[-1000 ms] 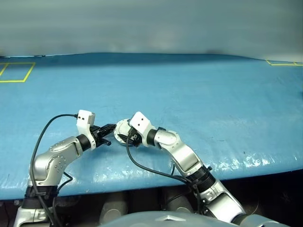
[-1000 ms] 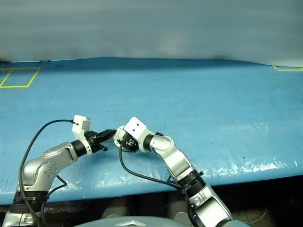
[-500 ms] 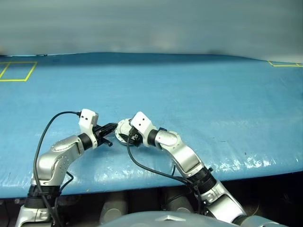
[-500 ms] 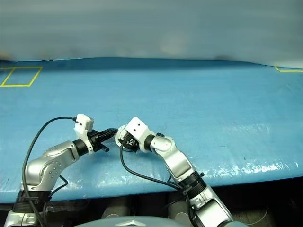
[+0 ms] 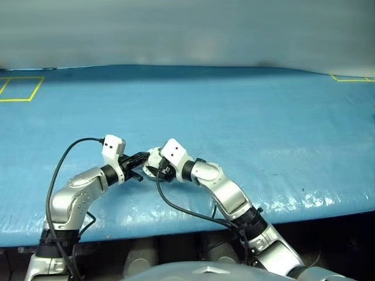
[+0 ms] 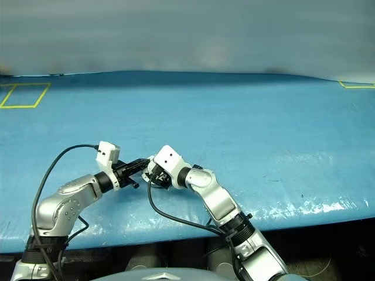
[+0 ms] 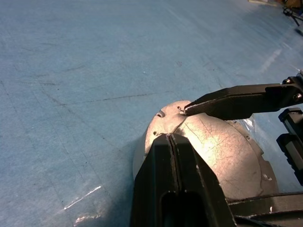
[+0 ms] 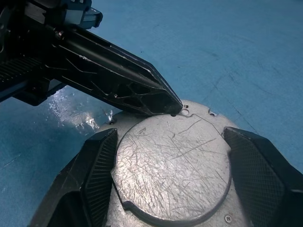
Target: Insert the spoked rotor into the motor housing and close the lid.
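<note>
Right claw (image 8: 173, 156) spread wide, fingers flanking round grey lid (image 8: 173, 165), plain scratched face up. Left claw (image 7: 171, 138) pressed together, tips touching lid rim. Lid low over blue counter (image 5: 246, 117), near front edge.

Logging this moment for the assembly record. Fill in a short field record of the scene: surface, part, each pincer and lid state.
surface: blue table cover with yellow tape outlines near its far corners
part: lid, plain scratched grey outer face up, closed over the motor housing
right pincer: fingers spread wide, straddling the lid's raised round face on either side
left pincer: shut, its tip at the lid's rim beside small screw holes
spoked rotor: hidden; cannot tell
</note>
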Controlling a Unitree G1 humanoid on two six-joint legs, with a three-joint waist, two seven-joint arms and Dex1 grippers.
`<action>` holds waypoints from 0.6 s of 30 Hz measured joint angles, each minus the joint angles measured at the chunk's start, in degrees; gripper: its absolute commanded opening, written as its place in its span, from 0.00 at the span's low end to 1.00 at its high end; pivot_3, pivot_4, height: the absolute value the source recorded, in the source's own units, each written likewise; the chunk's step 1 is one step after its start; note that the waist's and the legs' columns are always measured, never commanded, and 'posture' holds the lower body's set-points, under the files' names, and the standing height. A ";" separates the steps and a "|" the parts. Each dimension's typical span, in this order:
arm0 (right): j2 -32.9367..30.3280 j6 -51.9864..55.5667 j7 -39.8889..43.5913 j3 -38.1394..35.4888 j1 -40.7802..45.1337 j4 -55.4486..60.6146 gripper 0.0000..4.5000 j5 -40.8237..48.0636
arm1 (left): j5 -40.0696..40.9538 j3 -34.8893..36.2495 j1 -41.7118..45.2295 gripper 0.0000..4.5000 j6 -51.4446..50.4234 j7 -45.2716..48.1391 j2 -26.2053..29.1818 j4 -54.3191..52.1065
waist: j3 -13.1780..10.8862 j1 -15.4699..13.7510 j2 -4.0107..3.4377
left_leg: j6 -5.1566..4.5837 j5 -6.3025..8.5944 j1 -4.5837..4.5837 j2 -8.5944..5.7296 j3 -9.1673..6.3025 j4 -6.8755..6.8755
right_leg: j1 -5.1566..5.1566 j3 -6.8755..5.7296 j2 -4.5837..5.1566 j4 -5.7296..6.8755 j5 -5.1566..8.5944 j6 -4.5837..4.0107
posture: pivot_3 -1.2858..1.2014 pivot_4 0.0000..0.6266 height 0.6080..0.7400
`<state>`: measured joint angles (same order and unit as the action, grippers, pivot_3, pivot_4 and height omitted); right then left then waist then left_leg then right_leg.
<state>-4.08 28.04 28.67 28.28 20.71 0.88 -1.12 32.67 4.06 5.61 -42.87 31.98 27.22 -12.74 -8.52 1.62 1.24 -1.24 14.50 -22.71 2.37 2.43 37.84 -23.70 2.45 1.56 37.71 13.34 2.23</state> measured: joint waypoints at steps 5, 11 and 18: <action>-0.16 0.03 0.03 -0.08 -0.03 0.08 0.72 0.04 | -0.07 -0.11 0.52 0.00 -1.08 0.07 -0.15 0.13 | 0.00 -0.15 0.00 | 0.00 0.00 0.01 0.00 -0.01 0.01 | 0.01 0.00 0.02 -0.01 0.00 0.00 | 0.52 0.24 1.00; -1.91 1.06 1.76 -2.24 -3.37 3.76 1.00 2.76 | -0.30 -0.70 1.09 0.00 -1.37 0.59 -0.17 0.06 | 0.01 -0.46 0.01 | -0.02 0.02 -0.02 -0.10 -0.04 -0.09 | 0.03 -0.01 0.11 -0.13 0.01 -0.01 | 0.52 0.24 1.00; -6.12 8.46 4.93 -10.45 -12.39 14.43 1.00 12.35 | -0.98 -0.63 0.86 0.00 -1.19 0.92 0.39 -0.55 | 0.00 -0.57 0.02 | -0.03 0.02 -0.14 -0.18 -0.14 -0.18 | -0.01 -0.06 0.17 -0.18 0.06 0.06 | 0.52 0.24 1.00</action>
<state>-10.20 36.50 33.60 17.83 8.32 15.31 11.23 31.69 3.43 6.48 -44.06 32.90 27.60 -13.29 -8.52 1.05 1.26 -1.27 14.53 -22.85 2.19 2.29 37.66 -23.71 2.39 1.73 37.53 13.40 2.29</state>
